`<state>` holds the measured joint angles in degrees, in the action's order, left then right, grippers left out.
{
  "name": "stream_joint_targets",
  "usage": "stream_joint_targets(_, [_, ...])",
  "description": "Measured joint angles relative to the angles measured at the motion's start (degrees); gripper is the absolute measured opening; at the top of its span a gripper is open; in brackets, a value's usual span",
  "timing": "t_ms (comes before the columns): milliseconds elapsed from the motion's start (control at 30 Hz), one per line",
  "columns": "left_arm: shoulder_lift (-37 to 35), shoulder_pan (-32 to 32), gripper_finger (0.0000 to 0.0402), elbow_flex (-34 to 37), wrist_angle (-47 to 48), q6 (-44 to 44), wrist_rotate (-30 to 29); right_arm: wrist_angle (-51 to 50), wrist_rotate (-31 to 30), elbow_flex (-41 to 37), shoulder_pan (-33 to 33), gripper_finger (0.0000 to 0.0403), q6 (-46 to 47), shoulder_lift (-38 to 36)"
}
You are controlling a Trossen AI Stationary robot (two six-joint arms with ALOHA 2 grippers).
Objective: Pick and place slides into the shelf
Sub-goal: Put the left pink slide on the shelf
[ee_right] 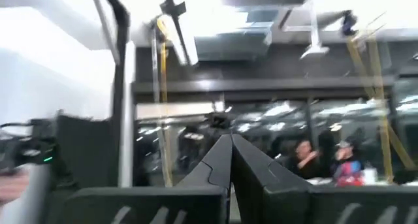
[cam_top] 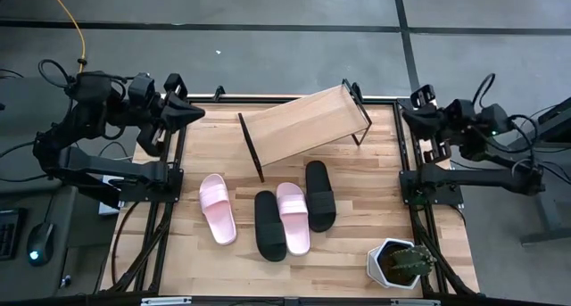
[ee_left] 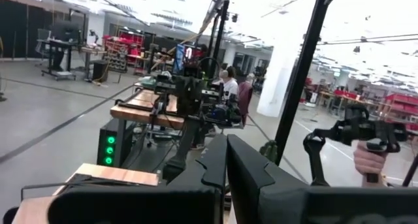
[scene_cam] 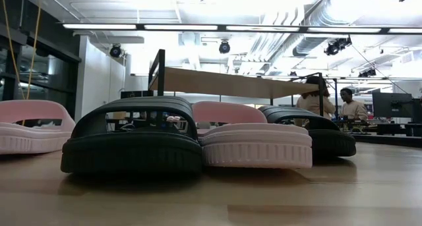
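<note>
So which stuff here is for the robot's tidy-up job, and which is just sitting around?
For the job:
- two pink slides
- two black slides
- the shelf
- left pincer and right pincer, both shut, at the table's sides

Just sitting around:
- potted cactus

Grey floor (cam_top: 268, 7) crossed by dark lines; ceiling strip lights (scene_cam: 217, 27); workbenches (ee_left: 140, 110) behind.

The shelf (cam_top: 305, 123) is a smooth, light-wood board on a thin black metal frame. The table (cam_top: 357, 252), lower in the high view, is pale wood planks with a soft sheen. The slides — pink (cam_top: 217, 208) and black (cam_top: 320, 195) — look matt, moulded, with ribbed soles.
</note>
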<state>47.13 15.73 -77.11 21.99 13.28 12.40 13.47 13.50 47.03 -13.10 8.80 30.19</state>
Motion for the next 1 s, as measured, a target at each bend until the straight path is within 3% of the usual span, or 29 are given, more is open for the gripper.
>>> stream_joint_targets(267, [0.38,-0.01,0.0003,0.01,0.12,-1.67,0.0,-20.8,0.04,15.41,0.0,0.0,-0.15,8.99])
stream_joint_targets(567, [0.38,-0.01,0.0003,-0.77,4.35,-6.9,0.0,-36.86,-0.14,32.39,0.01,0.0,-4.71,18.96])
stream_joint_targets(1000, [6.28,-0.01,0.0003,-13.1,22.82,-8.47,0.5,-41.57,-3.85,37.46,0.0,0.0,-5.66,25.37])
